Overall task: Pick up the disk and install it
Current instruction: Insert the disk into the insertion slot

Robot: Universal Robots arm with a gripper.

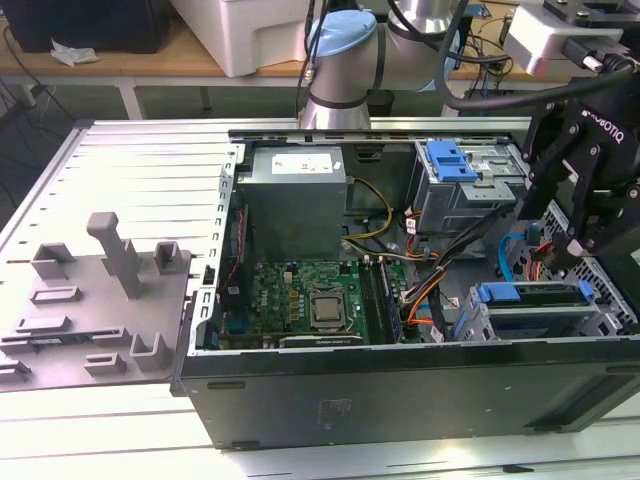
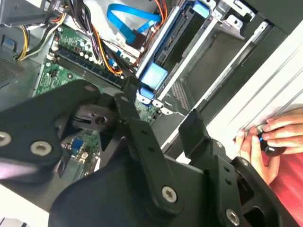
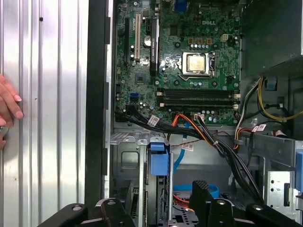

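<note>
The disk [image 1: 530, 295] is sitting seated in the lower drive bay [image 1: 610, 315] of the open computer case [image 1: 400, 390], at the exterior view's right, with its blue bracket facing upward. I am holding the pincer [image 3: 156, 198] just above it, fingers apart and gripping nothing. Orange and black cables [image 1: 430, 290] are running between the bay and the green motherboard [image 1: 300, 295]. A person's hand [image 3: 7, 106] is resting on the ribbed metal surface [image 3: 47, 118] beside the case.
</note>
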